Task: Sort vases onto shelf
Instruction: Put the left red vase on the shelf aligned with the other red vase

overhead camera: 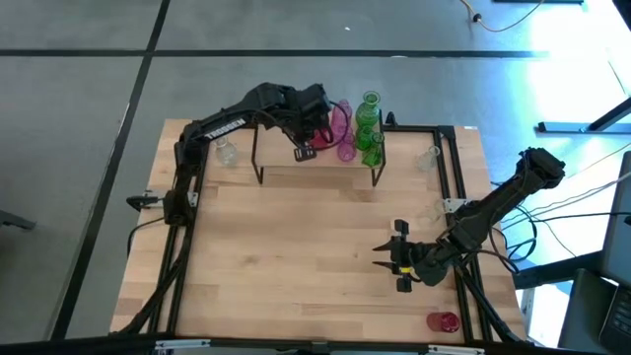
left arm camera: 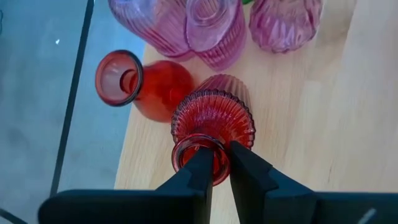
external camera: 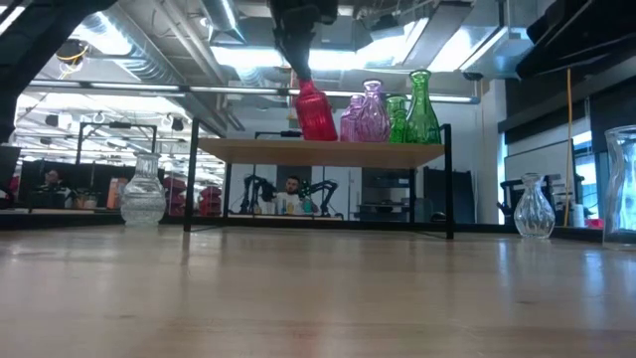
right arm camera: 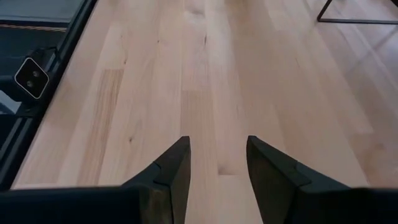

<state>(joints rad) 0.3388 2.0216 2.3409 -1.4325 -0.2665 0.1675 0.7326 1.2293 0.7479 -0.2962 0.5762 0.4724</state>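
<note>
My left gripper [left arm camera: 217, 163] is over the shelf [external camera: 248, 151] at the table's far side, shut on a red ribbed vase [left arm camera: 214, 115], which shows tilted in the low view [external camera: 316, 111]. A smooth red vase [left arm camera: 155, 90] stands beside it at the board's edge. Pink vases [external camera: 366, 114] and green vases [external camera: 419, 107] stand in a group on the shelf's right part. My right gripper [right arm camera: 217, 163] is open over bare table near the right edge [overhead camera: 389, 258], touching nothing. My left gripper holds the red ribbed vase by the rim of its mouth [left arm camera: 219, 177], one finger [left arm camera: 198, 167] inside the opening and the other outside. The fingers come from above, pointing down. The vase hangs tilted below them, its base at the shelf board; I cannot tell whether it touches.
Clear vases stand on the table left of the shelf [overhead camera: 227, 153] and near the right edge [overhead camera: 429, 158], [overhead camera: 434, 209]. A further red vase [overhead camera: 444, 321] stands at the near right corner. People sit in the room beyond the table [external camera: 290, 191]. Bare wood spans the table's middle [overhead camera: 296, 247].
</note>
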